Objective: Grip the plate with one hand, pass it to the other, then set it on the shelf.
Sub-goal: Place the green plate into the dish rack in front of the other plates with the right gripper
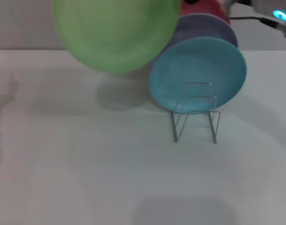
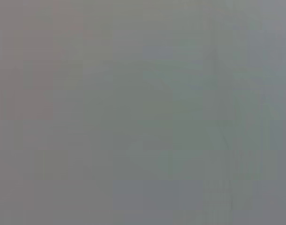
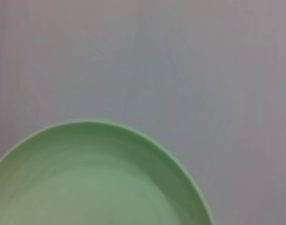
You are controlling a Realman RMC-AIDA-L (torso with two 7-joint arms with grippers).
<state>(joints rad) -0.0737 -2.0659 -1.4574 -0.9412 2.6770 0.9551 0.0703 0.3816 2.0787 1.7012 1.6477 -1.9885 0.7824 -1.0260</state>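
The plate — round, light green, shallow-rimmed — is suspended in the air at the top of the head view, its upper edge cut off by the frame. It stands nearly on edge with its face toward the camera, and it casts a shadow on the white table below it. It touches neither the table nor the shelf.

The shelf is a thin silver wire rack standing on the table, to the right of the green plate and lower. A teal-blue plate stands upright in it, with a purple plate close behind; a red object shows behind the purple one. The green plate overlaps the purple plate's left edge in the head view; whether they touch cannot be determined.

Right arm: a silver section with a blue glowing ring is visible at the top right corner of the head view. Its gripper is outside the frame.

The right wrist view shows the green plate's face and curved rim close to the camera — no fingers are visible, so the grip state cannot be determined.

The left wrist view shows only a uniform grey field. The left gripper is not visible in any view.
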